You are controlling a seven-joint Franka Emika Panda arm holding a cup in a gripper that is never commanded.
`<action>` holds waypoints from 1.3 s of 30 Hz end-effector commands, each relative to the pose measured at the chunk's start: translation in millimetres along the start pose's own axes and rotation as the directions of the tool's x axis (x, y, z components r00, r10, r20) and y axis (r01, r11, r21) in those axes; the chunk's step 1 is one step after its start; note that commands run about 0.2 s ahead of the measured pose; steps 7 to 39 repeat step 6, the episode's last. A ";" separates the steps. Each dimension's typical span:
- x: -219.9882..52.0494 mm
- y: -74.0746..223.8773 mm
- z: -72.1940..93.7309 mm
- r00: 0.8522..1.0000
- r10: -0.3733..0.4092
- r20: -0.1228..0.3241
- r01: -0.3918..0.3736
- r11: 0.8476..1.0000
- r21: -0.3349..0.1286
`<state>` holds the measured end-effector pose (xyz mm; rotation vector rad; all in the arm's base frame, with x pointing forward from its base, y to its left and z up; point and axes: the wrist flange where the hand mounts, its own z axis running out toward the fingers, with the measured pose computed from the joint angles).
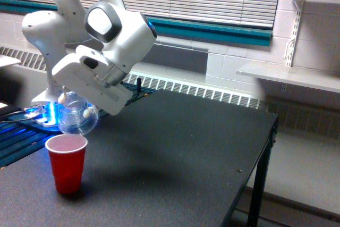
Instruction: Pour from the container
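Observation:
The container (77,117) is a clear rounded cup that now looks empty. It hangs tipped over, just above the rim of a red plastic cup (66,163) that stands upright on the black table (175,152). My gripper (79,107) is shut on the container, its fingers mostly hidden behind the white hand (93,81). The red cup's inside looks pinkish near the top; I cannot make out separate pieces in it.
The table's edge runs along the exterior view's right, with a leg (260,184) below it. A blue-lit device (45,112) sits behind the container at the exterior view's left. A radiator grille (196,91) and wall shelves (297,73) lie beyond the table.

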<state>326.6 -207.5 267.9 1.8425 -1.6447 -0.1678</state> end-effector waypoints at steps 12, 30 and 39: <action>1.3 6.9 -18.6 0.999 0.007 -0.033 -0.007 1.000 0.004; 1.3 6.9 -18.6 0.999 0.007 -0.033 -0.007 1.000 0.004; 1.3 6.9 -18.6 0.999 0.007 -0.033 -0.007 1.000 0.004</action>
